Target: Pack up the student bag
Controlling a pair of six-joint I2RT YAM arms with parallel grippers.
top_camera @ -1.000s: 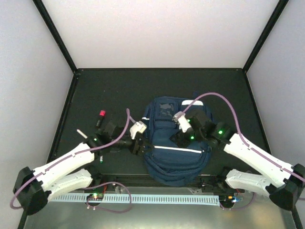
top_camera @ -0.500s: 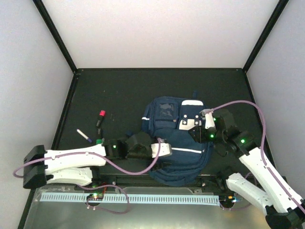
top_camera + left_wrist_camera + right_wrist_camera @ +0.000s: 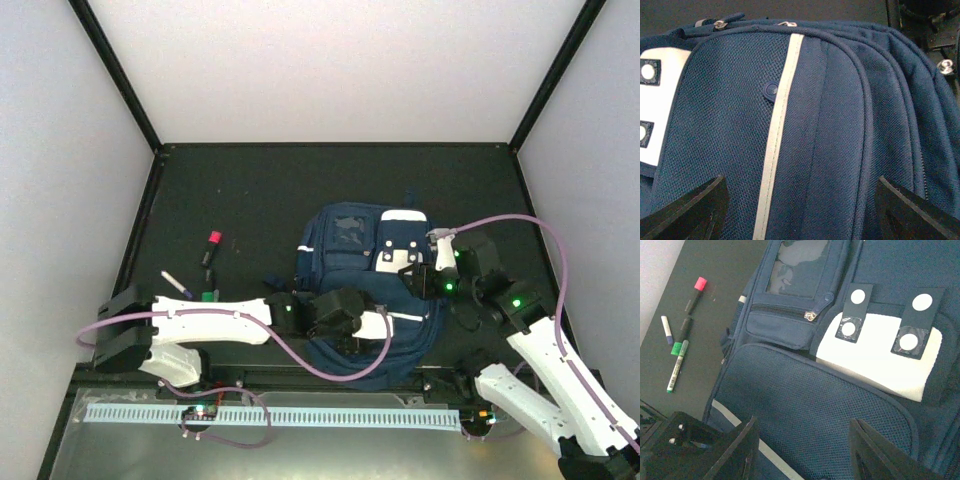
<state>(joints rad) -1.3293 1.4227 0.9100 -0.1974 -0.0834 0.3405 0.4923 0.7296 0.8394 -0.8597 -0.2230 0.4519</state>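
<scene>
Left claw hangs wide over the student bag's near striped pocket; right claw, also spread, hovers over its right side. Bag lies against the bench's near edge, markers to its left, bench stretching beyond.

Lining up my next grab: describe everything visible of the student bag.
The student bag is navy fabric with white stripes, a white patch under two black snap straps, and a clear window pocket. Visible zips look shut. It lies flat on the table near the front edge; the left tool and right tool, open, hover over it.
</scene>
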